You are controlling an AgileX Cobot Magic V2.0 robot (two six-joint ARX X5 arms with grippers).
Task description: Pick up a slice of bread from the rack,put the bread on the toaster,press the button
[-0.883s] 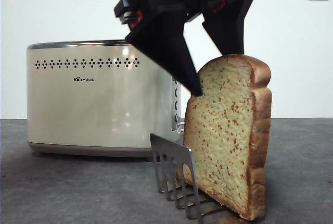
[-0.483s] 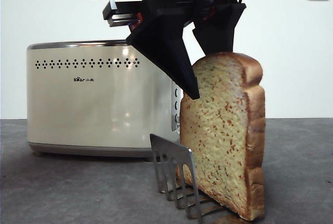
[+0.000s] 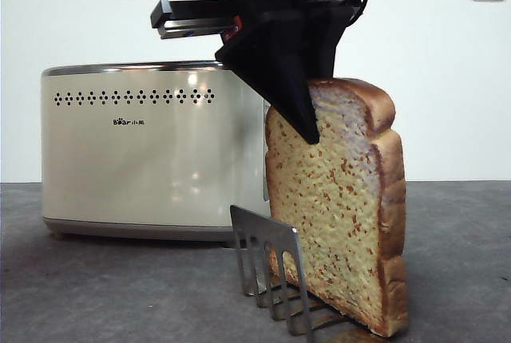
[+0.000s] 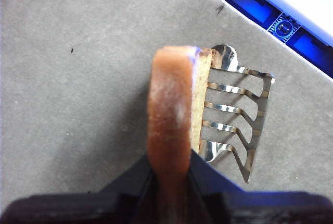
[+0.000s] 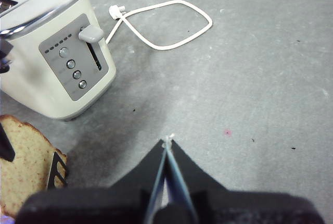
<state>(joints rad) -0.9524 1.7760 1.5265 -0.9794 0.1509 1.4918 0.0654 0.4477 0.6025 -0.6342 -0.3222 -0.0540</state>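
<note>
Closing from straddling to clamped on the domed top of the slice of bread [image 3: 335,207], left gripper [image 3: 307,124] at upper centre, bread seated in the rack [image 3: 267,267] at lower centre, ready for lifting toward the toaster [image 3: 152,147].

"Bear" logo on toaster [image 3: 152,147]

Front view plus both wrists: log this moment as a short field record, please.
left gripper: shut on the slice of bread, at its top crust
bread: upright, bottom still in the rack
right gripper: shut, empty, over bare table
toaster: behind the rack, slots empty
button: at top of its slot, not pressed
power cord: unplugged, on table
</note>
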